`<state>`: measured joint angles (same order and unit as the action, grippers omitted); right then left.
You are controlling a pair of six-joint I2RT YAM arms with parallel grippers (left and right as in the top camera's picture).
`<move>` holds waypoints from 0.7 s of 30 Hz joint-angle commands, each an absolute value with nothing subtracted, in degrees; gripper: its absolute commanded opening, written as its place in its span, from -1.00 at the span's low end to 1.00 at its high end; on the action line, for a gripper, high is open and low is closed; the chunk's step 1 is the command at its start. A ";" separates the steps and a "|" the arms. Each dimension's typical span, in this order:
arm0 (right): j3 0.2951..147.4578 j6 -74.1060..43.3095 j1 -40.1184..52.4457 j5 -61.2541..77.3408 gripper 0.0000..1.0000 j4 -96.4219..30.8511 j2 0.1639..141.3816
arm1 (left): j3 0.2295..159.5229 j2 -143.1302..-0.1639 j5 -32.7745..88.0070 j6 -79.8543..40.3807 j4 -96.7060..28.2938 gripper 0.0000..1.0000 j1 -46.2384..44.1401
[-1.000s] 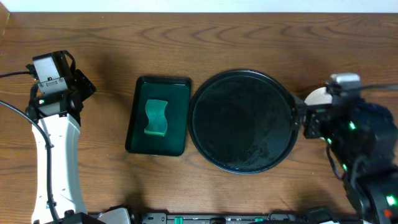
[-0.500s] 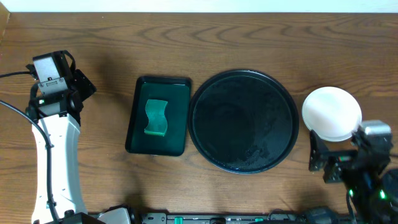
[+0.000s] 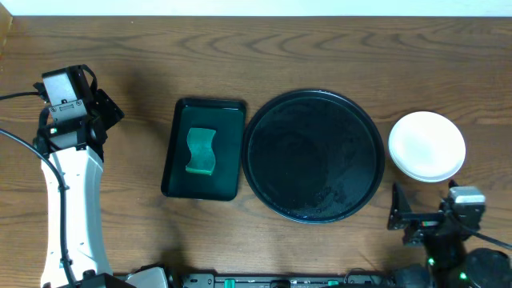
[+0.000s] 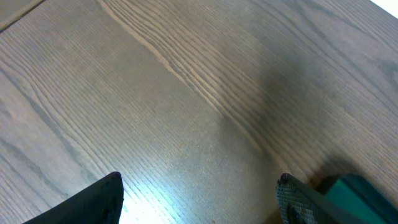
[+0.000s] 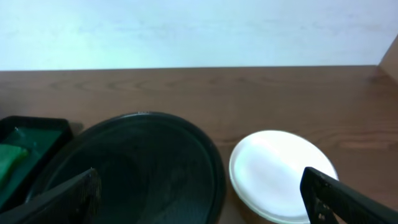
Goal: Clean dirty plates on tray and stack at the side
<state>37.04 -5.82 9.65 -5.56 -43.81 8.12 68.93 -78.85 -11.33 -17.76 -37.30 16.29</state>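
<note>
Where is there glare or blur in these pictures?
Overhead: sharp and evenly lit, with a dull sheen on the tray. Left wrist: a bright glare patch on the table; the left hand looks blurred. Right wrist: the plates are sharp; the right hand looks soft and dark.

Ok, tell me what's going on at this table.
Nothing is being handled right now. The left gripper hangs over bare wood on the left. The right gripper sits at the near edge facing the plates. Both have their jaws open and empty. The black tray holds no plates; they rest, white on top, on the table to its right. The green sponge lies in its small tray.
</note>
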 commanded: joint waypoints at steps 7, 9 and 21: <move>21.47 -5.72 8.80 -1.91 0.99 -28.69 0.27 | 69.60 -78.43 -12.05 -17.82 -37.41 0.58 16.47; 19.03 -5.74 8.43 -0.82 0.99 -24.14 0.32 | 69.60 -78.43 -12.05 -17.82 -37.41 0.58 16.47; 7.14 -5.72 3.16 7.60 0.98 8.84 0.32 | 69.60 -78.43 -12.05 -17.82 -37.41 0.58 16.47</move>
